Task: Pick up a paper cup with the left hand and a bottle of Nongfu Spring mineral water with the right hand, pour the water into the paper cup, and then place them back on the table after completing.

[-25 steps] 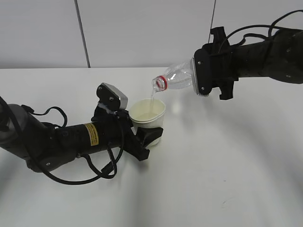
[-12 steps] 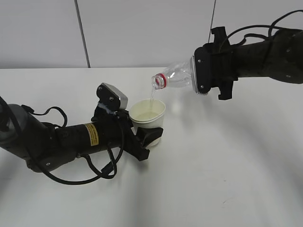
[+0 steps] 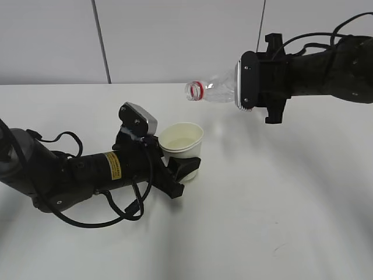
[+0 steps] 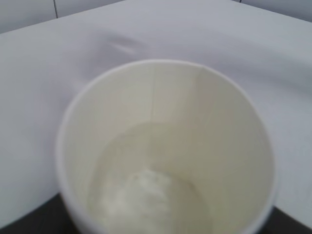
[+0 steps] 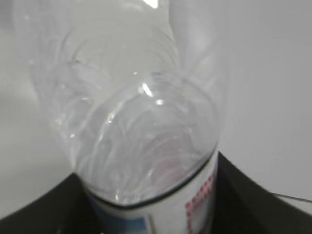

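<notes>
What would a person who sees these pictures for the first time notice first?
The clear plastic bottle held roughly level above the table by the right gripper, its red-ringed mouth pointing left with no stream leaving it. Below and left of the mouth, the left gripper holds an upright paper cup with some water in it.

pale grey wall (image 3: 175, 35) stood behind scene, plain and matte. thin dark vertical seam (image 3: 101, 41) ran down wall at left. second dark vertical line (image 3: 262, 23) showed at right, upper part only visible. wall met white surface along straight horizontal edge. soft shadows lay on that surface at lower left and right.
</notes>
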Robot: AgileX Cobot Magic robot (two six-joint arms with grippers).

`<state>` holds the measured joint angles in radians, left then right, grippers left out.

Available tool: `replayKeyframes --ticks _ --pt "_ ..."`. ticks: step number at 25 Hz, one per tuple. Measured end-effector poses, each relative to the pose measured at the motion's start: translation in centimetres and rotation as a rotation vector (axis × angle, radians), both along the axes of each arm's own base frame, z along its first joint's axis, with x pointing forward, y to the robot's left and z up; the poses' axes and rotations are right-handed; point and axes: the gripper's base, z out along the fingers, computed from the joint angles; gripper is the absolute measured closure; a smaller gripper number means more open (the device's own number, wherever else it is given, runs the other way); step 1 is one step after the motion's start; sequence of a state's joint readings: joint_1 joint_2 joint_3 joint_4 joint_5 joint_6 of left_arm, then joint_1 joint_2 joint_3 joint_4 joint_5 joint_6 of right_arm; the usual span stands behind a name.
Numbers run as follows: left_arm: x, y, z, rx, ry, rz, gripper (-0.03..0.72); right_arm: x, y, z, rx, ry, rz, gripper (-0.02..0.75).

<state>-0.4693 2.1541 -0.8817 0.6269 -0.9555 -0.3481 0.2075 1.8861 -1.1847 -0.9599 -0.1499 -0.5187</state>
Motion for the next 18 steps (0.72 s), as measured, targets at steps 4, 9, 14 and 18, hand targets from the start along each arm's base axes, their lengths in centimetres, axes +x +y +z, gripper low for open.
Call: replayKeyframes --ticks 4,9,14,18 --pt "0.01 0.01 0.0 -0.001 0.0 0.002 0.282 0.0 -0.06 -0.04 0.049 0.023 -0.039 0.343" --pt "0.13 0.07 0.03 -0.007 0.003 0.019 0.283 0.0 -0.07 -0.05 0.193 0.075 -0.128 0.343" --pt "0.24 0.14 0.06 -0.013 0.007 0.035 0.283 0.0 -0.07 -0.05 0.354 0.133 -0.228 0.343" --pt "0.34 0.2 0.09 -0.018 0.009 0.051 0.283 0.0 -0.06 -0.04 0.484 0.179 -0.306 0.343"
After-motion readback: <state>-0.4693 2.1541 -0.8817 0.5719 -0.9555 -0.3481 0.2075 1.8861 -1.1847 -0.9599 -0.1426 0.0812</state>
